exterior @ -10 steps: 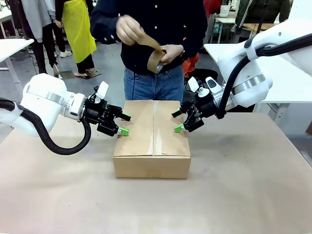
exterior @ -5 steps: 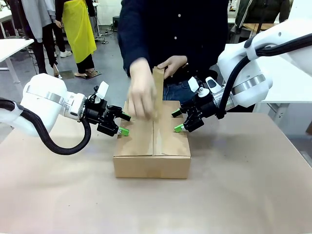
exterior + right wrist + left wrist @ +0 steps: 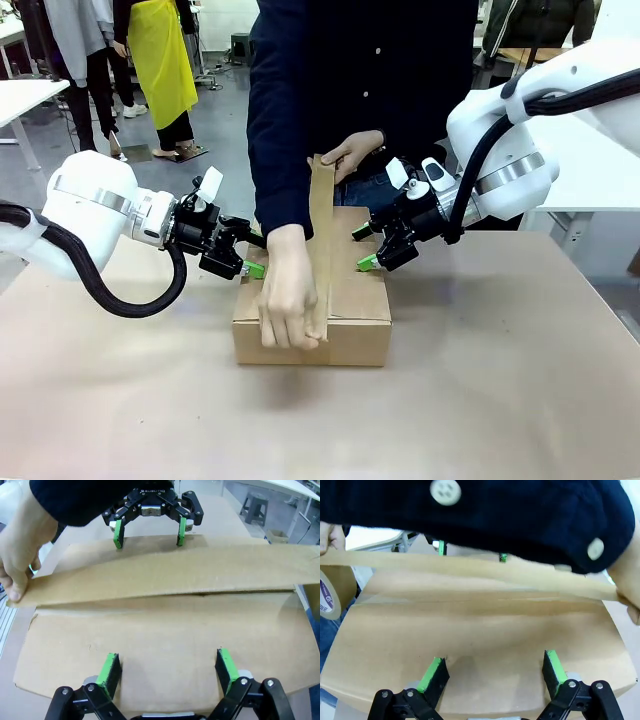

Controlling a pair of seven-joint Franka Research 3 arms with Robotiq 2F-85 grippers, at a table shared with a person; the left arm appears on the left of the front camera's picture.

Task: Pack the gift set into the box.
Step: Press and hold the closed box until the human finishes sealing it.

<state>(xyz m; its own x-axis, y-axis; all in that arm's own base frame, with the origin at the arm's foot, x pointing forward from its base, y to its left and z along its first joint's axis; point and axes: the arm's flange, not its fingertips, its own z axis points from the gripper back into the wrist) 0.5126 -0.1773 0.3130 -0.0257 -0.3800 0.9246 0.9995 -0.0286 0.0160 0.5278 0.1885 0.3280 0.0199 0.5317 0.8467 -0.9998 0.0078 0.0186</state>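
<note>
Now the person's hand (image 3: 290, 300) has drawn tape (image 3: 320, 240) down the box (image 3: 350, 300) seam between my spread, empty fingers (image 3: 250, 268); sealing has begun.

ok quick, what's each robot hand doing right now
Left hand: open, holding nothing, fingers resting on the box top.
Right hand: open, holding nothing, fingers on the box top.

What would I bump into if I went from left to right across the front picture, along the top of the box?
Left gripper → the person's hand pressing down the tape → strip of brown tape over the box → right gripper.
</note>
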